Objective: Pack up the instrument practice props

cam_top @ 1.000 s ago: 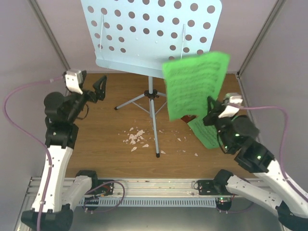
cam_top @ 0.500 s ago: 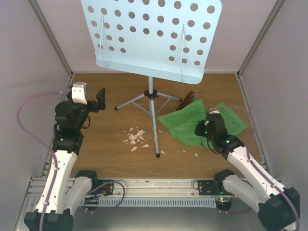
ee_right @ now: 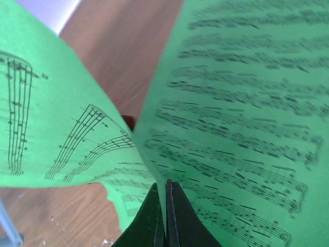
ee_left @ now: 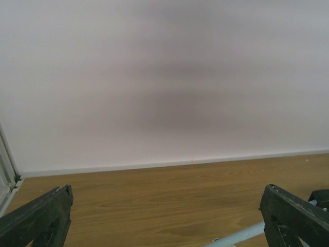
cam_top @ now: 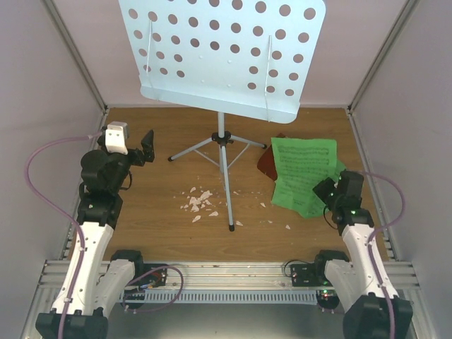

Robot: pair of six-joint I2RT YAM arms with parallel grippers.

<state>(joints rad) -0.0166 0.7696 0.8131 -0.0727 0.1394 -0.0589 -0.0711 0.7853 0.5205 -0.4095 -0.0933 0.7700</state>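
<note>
The pale blue perforated music stand [cam_top: 226, 56] rises at the back middle on grey tripod legs [cam_top: 222, 152]. Bright green sheet music [cam_top: 304, 169] lies to the right of the legs, and my right gripper [cam_top: 326, 192] is shut on its near edge. Up close the closed jaws pinch one printed green sheet [ee_right: 241, 103], curling to the left, with another green sheet [ee_right: 46, 128] to the right. The reddish-brown metronome [cam_top: 267, 162] peeks out from under the paper's left edge. My left gripper [cam_top: 146, 146] hangs open and empty at the far left, its fingers [ee_left: 36, 218] wide apart above bare wood.
White crumbs [cam_top: 198, 201] lie scattered around the stand's near leg. Grey walls close in the left, right and back. One grey stand leg [ee_left: 236, 237] shows low in the left wrist view.
My right arm has swung the green sheet down from mid-air and drawn it to the right, where it now lies over the metronome. My left arm moved down, then held still.
</note>
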